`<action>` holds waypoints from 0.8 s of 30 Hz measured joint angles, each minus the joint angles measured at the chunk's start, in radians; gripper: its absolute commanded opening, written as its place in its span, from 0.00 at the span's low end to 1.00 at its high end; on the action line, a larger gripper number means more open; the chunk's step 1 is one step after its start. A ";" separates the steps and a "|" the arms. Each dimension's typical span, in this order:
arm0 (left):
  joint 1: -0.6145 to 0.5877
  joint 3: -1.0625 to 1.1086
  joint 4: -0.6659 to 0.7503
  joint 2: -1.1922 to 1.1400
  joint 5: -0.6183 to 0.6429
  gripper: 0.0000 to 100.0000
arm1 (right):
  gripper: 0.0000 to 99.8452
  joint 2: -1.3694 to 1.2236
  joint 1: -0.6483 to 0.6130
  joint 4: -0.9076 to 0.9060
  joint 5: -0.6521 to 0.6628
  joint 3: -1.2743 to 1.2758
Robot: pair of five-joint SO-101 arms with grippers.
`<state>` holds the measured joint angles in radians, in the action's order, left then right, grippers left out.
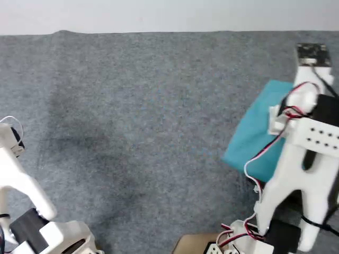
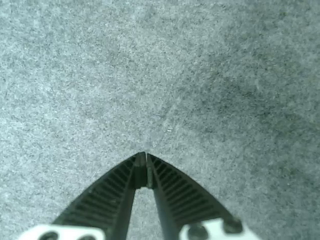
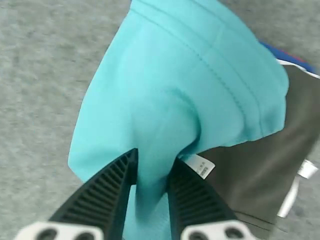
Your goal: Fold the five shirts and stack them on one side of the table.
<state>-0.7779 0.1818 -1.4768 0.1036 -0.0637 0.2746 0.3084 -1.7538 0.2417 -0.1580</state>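
Grasp state and handling properties of the top garment. The teal shirt [image 3: 175, 90] hangs folded from the right tool near the tabletop [image 1: 132, 106] edge on the right arm's side, above a dark grey shirt [image 3: 255, 170]; a strip of blue garment [image 3: 280, 52] shows at the far side of the pile, so this edge appears to serve as the stacking side. The right tool [image 3: 152, 160] is closed on a raised ridge of the teal fabric, the cloth gathered into a pleat between the jaws close to the sewn-in label [image 3: 200, 166]. The left tool [image 2: 145, 156] is closed on nothing, its tips meeting above bare grey felt, well apart from the pile. Judged from the way the fabric puckers and drapes at the pinch, the shirt is light, soft and wholly without stiffness: it will sag from any single hold and a fold may open if lifted by one layer alone. The knit looks matt, not slippery, and the felt is likely to drag on it, so sliding risks disturbing the shirts beneath. A sound hold would take all layers together at a folded edge or corner, ideally with a second hold at the opposite corner, and nothing here seems fragile.
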 measured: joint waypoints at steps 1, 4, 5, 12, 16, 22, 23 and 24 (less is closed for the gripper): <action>0.000 0.000 0.003 0.000 0.000 0.01 | 0.01 0.002 0.018 0.000 0.017 0.000; 0.000 0.000 0.020 0.000 0.000 0.01 | 0.01 0.002 0.066 0.000 0.060 0.000; 0.000 0.000 0.025 0.000 0.000 0.01 | 0.01 0.002 0.083 0.000 0.071 0.000; 0.046 0.000 0.026 0.000 0.000 0.01 | 0.01 -0.003 0.161 0.000 0.124 0.000; 0.052 0.000 0.026 0.000 0.000 0.01 | 0.01 -0.061 0.215 0.000 0.167 0.000; 0.052 0.000 0.026 0.000 0.000 0.01 | 0.01 -0.137 0.244 0.012 0.186 0.000; 0.052 0.000 0.026 0.000 0.000 0.01 | 0.01 -0.141 0.244 0.025 0.186 0.000; 0.052 0.000 0.026 0.000 0.000 0.01 | 0.01 -0.146 0.244 0.035 0.186 0.000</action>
<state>-0.7258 0.1818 -1.4507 0.1036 -0.0637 0.1289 0.5524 -1.7185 0.4273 -0.1580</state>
